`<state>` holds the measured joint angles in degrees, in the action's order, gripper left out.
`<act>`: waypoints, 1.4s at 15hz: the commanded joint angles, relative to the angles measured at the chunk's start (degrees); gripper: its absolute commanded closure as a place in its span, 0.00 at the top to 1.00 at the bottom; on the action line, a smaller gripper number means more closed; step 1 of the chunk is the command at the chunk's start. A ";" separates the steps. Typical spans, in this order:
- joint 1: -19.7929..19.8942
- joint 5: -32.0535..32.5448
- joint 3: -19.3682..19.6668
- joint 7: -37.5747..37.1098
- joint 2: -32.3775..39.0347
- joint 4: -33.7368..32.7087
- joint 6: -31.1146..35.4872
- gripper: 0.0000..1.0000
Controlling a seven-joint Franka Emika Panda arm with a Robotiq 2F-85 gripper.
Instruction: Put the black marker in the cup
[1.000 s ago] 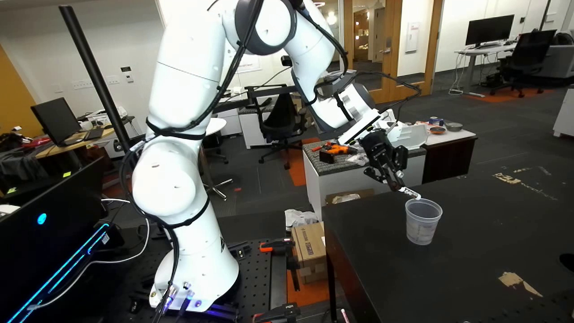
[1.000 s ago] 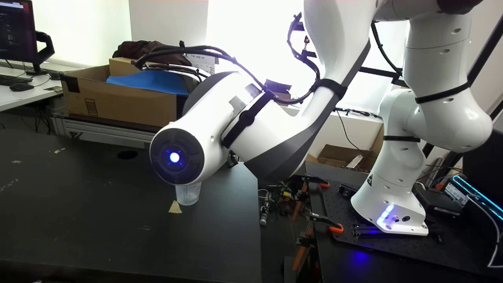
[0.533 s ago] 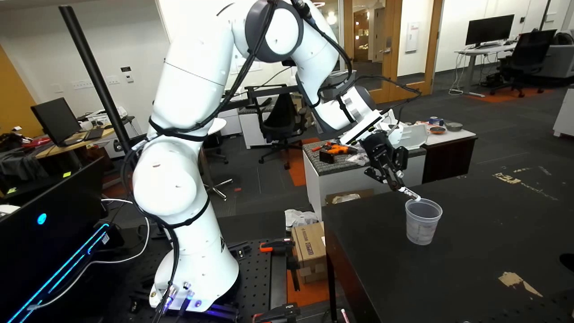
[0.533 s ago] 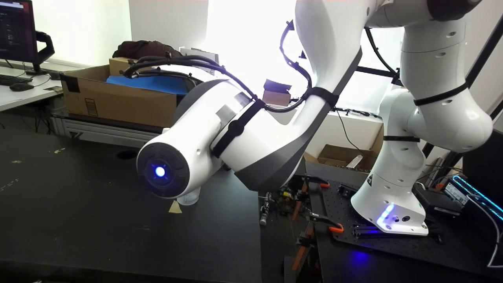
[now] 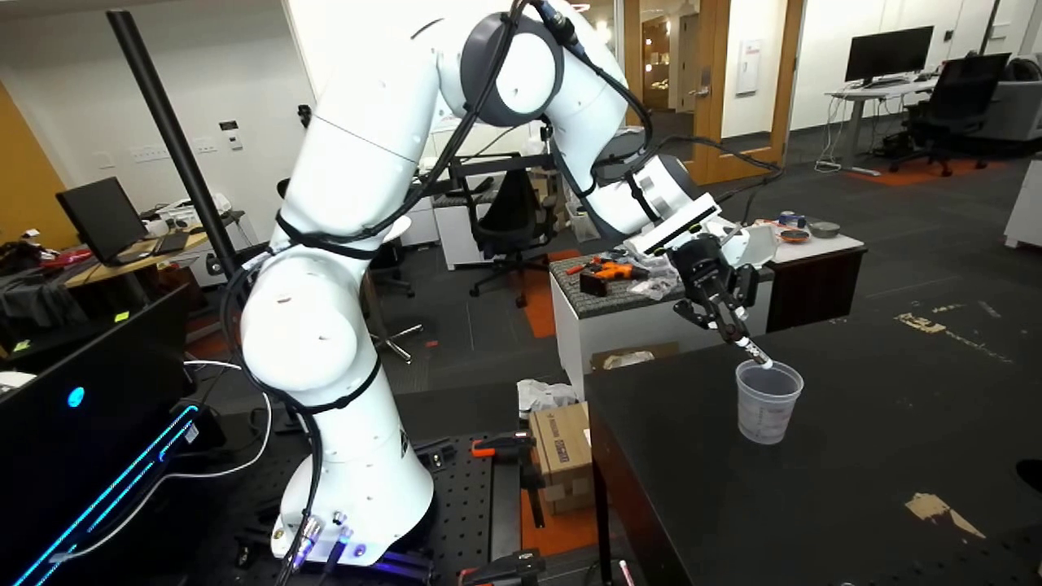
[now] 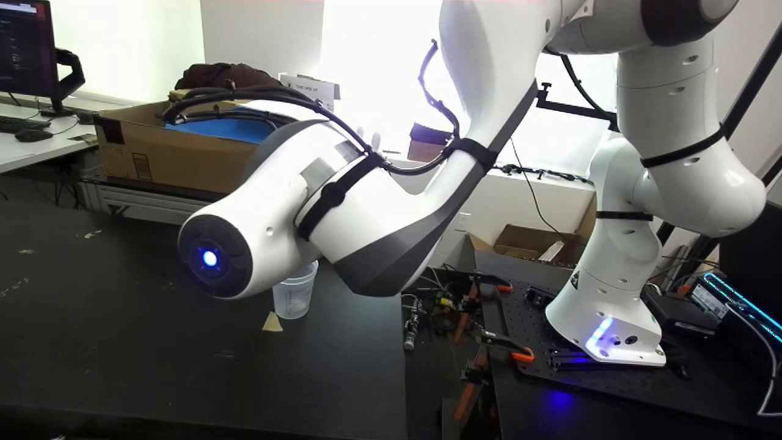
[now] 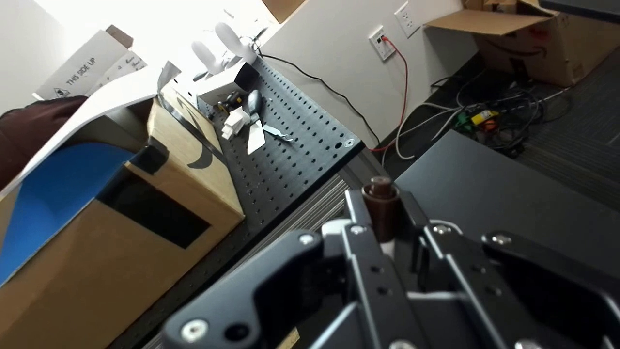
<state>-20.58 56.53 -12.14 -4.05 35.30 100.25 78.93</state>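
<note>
The cup (image 5: 765, 415), small and translucent whitish, stands upright on the black table. It also shows in an exterior view (image 6: 294, 298), partly behind the arm. My gripper (image 5: 734, 332) is shut on the black marker (image 5: 757, 353) just above the cup. The marker tilts, its white printed end pointing down at the cup's mouth by the far rim. I cannot tell if its tip is below the rim. In the wrist view my fingertips (image 7: 384, 206) clamp the marker's dark brownish end (image 7: 382, 220). A pale curved edge behind the fingers may be the cup's rim.
The black table (image 5: 847, 488) carries the cup, with a tan scrap (image 6: 272, 322) beside the cup. A cardboard box (image 7: 160, 213) on a perforated shelf stands beyond the table. A low cabinet with tools (image 5: 619, 273) stands behind the table's edge.
In an exterior view my gripper and the marker have moved a little right, the marker now steeper over the cup. The wrist has shifted a little, showing more of the cup in the other exterior view.
</note>
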 commanded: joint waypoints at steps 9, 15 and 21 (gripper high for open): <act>1.88 0.03 2.23 16.13 6.55 -14.16 -7.98 0.05; 1.74 -0.70 1.46 19.15 8.12 -15.91 -8.41 0.05; 2.01 -3.28 0.24 22.84 9.37 -16.81 -7.72 0.05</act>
<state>-18.73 54.94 -11.09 16.03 43.48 85.79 72.74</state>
